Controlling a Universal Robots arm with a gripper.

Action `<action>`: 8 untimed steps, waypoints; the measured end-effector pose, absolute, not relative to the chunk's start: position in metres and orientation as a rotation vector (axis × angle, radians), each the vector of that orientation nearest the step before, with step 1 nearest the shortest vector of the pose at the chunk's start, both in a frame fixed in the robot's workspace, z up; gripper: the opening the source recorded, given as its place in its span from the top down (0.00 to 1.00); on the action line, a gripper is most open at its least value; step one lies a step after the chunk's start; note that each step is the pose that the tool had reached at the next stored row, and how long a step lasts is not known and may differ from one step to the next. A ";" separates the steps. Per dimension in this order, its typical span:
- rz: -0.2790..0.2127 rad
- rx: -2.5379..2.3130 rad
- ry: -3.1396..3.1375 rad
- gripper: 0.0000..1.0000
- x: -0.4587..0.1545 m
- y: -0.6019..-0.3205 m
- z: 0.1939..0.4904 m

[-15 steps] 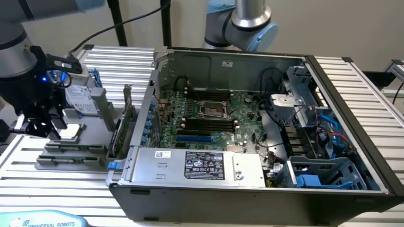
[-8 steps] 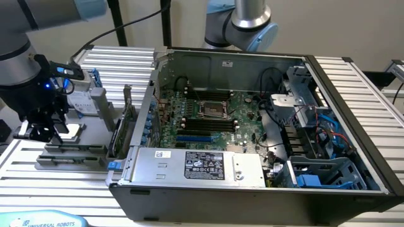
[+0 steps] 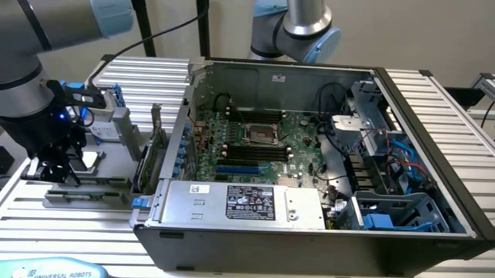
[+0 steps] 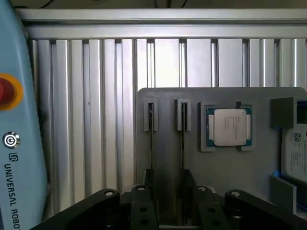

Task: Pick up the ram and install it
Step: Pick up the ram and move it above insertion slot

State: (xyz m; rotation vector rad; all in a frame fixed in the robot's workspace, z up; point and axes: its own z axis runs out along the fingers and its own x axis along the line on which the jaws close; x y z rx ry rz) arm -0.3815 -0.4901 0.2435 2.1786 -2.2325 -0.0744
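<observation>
Two thin ram sticks stand on edge in slots of a grey holder (image 4: 168,115); the wrist view shows them as dark lines, one (image 4: 151,143) beside the other (image 4: 182,143). My gripper (image 4: 168,187) hangs open just above this holder, its black fingers (image 4: 144,203) over the pair of sticks without touching them. In the exterior view the gripper (image 3: 55,172) is at the left, over the holder (image 3: 85,197), outside the open computer case (image 3: 309,231). Inside the case, the black memory slots (image 3: 255,152) lie on the motherboard above and below the processor socket (image 3: 261,134).
A processor chip (image 4: 229,127) sits in a pocket of the same holder. A green expansion card (image 3: 159,147) stands upright between holder and case wall. A power supply (image 3: 247,202) fills the left part of the case's front. A second arm (image 3: 298,29) stands behind the case. The table is ribbed aluminium (image 4: 86,120).
</observation>
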 end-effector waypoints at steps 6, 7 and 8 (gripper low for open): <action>-0.074 2.179 -2.232 0.64 -0.380 -0.493 0.233; -0.074 2.179 -2.232 0.64 -0.379 -0.494 0.231; -0.074 2.179 -2.232 0.64 -0.379 -0.494 0.229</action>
